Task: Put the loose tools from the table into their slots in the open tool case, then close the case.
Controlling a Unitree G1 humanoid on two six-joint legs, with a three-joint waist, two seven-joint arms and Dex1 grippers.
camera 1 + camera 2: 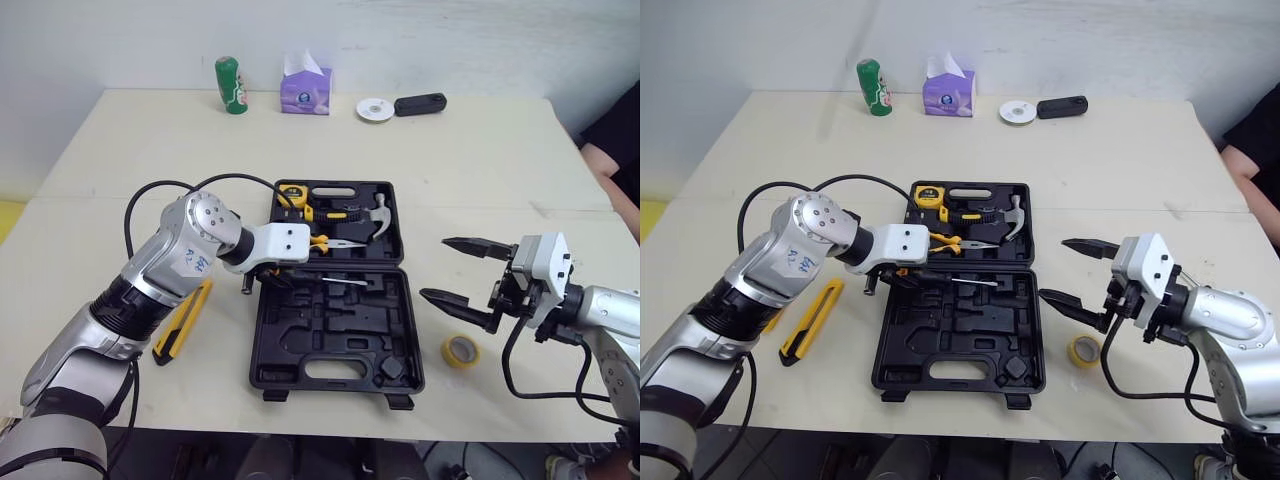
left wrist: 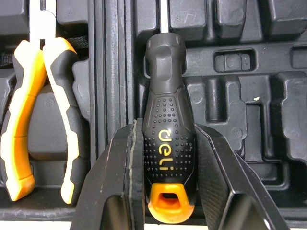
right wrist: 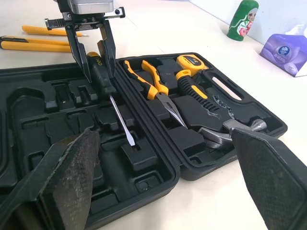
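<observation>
The open black tool case (image 1: 300, 340) lies in the middle of the table. Its far half holds a tape measure (image 1: 292, 193), a hammer (image 1: 378, 215) and yellow-handled pliers (image 2: 43, 110). My left gripper (image 3: 93, 52) is shut on a black screwdriver (image 2: 168, 143) with an orange end, holding it by the handle over the near half beside the hinge. The shaft (image 3: 122, 127) slants down into the moulded tray. My right gripper (image 1: 455, 272) hangs open just right of the case, holding nothing. A yellow tape roll (image 1: 460, 350) lies below it. A yellow utility knife (image 1: 183, 320) lies left of the case.
Along the far edge stand a green bottle (image 1: 231, 85), a purple tissue box (image 1: 306, 90), a white disc (image 1: 375, 109) and a black device (image 1: 420, 104). A person's arm (image 1: 610, 160) shows at the right edge. A thin yellow tool (image 3: 43, 30) lies beyond the knife.
</observation>
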